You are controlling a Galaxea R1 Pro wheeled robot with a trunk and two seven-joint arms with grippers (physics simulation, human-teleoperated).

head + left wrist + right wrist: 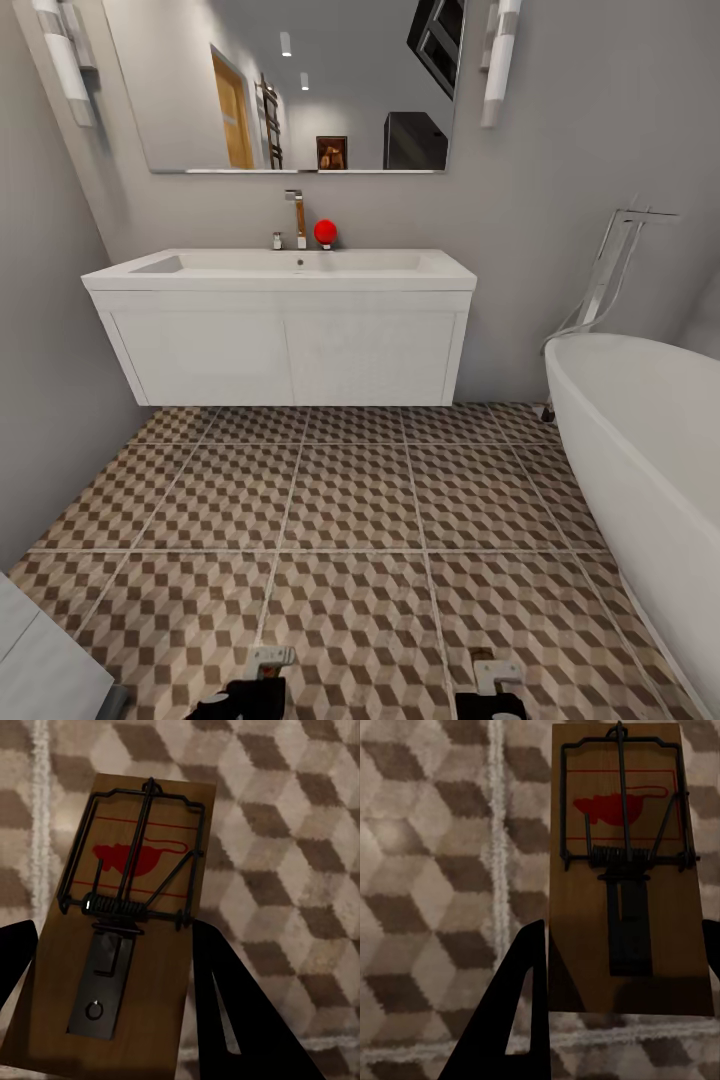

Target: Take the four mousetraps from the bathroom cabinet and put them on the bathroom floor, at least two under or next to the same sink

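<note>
Two mousetraps are held, one per arm: the left gripper point(112, 1020) has its jaws pinching a trap point(124, 937) by its long edges, and the right gripper point(622, 1005) pinches another trap point(626, 870) likewise, both above the cube-patterned floor point(350, 500). Ahead, the white sink point(280, 275) hangs on the wall under a mirror point(300, 85), with a bathtub point(640, 440) at the right.

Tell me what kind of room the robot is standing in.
A bathroom, plainly. A white wall-hung sink with a chrome tap sits under a wide mirror, a white bathtub curves along one side, and the floor is tiled in a brown and beige cube pattern.
</note>
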